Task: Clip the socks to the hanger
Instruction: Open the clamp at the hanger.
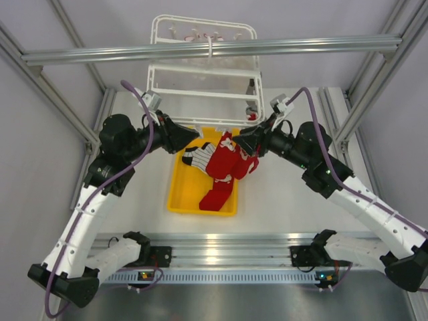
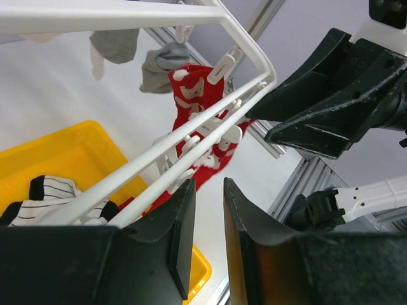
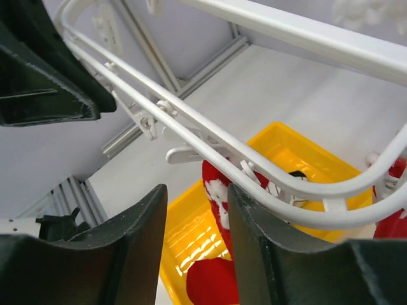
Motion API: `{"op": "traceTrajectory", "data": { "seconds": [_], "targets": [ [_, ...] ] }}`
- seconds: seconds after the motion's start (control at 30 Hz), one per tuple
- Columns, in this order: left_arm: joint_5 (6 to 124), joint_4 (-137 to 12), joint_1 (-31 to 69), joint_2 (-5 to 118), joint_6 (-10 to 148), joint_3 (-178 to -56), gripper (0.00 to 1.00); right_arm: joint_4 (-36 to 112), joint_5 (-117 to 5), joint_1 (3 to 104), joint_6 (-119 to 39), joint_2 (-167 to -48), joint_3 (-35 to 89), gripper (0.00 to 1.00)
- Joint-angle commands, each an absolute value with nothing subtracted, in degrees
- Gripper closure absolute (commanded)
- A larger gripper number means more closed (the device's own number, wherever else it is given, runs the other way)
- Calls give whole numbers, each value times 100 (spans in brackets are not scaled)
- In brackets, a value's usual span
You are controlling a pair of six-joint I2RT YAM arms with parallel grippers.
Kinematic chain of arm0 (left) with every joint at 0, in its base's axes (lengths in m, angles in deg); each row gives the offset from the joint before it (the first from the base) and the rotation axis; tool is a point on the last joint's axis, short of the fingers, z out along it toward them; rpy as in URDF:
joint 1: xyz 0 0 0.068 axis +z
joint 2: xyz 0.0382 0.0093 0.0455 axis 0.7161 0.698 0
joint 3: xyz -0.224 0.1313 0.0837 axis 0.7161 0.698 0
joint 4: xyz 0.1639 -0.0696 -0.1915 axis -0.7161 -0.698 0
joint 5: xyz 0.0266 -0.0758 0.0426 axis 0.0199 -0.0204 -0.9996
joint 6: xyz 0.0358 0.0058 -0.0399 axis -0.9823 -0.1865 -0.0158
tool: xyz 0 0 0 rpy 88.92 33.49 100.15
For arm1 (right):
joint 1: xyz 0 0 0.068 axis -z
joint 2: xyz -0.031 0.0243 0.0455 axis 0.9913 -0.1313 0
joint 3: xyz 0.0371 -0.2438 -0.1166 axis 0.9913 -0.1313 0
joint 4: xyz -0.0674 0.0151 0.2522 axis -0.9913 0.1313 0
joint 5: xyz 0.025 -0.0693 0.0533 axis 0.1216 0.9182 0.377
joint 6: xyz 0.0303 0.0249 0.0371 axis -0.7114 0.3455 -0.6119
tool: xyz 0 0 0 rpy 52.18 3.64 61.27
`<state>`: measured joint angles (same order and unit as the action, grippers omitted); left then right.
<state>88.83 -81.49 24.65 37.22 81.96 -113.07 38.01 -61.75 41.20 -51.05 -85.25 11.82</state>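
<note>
Two arms met beneath the hanger [image 1: 204,73] in the overhead view. My left fingers [image 1: 192,138] and right fingers [image 1: 242,142] pointed toward each other at its near edge, above the yellow tray [image 1: 182,197] on the desk [image 1: 287,197]. Red socks [image 1: 224,175] and a striped sock [image 1: 197,158] lay heaped in the tray. A hanging red sock [image 1: 252,116] dangled at the frame's right side, and a grey beam [image 1: 200,50] crossed over the hook.

From my left wrist, the left fingers [image 2: 184,235] stood a little apart with nothing between them, just under two white bars of the hanger [image 2: 191,149]. The hanging red sock [image 2: 191,95] was clipped near the frame's corner, with two grey socks [image 2: 159,67] beyond it. The striped sock [image 2: 44,197] lay in the tray [image 2: 70,152].

From my right wrist, the right fingers [image 3: 238,241] were spread wider and pinched nothing, with the hanger's bars [image 3: 210,143] crossing above them. A red sock [image 3: 219,210] showed through the gap. I could not tell whether it hung from a clip or rose from the heap.
</note>
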Motion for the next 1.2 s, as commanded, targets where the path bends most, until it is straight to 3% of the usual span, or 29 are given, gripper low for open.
{"op": "traceTrajectory", "data": {
  "seconds": [0.0, 0.33, 0.73, 0.9, 1.07, 1.17],
  "targets": [
    [9004, -7893, 2437, 3698, 8256, -11489, 71, 3712, -5463, 4044, -5329, -8544, 1429, 57],
    [8276, -7876, 2428, 3513, 8432, -11357, 55, 3853, -5190, 4044, -5057, -8378, 1315, 66],
    [7994, -7814, 2393, 3672, 8318, -11348, 52, 3879, -5418, 4044, -4802, -8149, 1227, 67],
    [7862, -7805, 2323, 3698, 8221, -11305, 52, 3835, -5603, 4044, -4688, -8070, 1174, 69],
    [7906, -7814, 2174, 3759, 8064, -11269, 64, 3774, -5893, 4044, -4635, -7956, 1095, 71],
    [7958, -7823, 2103, 3786, 7993, -11252, 66, 3774, -6112, 4044, -4609, -7894, 1086, 72]
  ]
}}
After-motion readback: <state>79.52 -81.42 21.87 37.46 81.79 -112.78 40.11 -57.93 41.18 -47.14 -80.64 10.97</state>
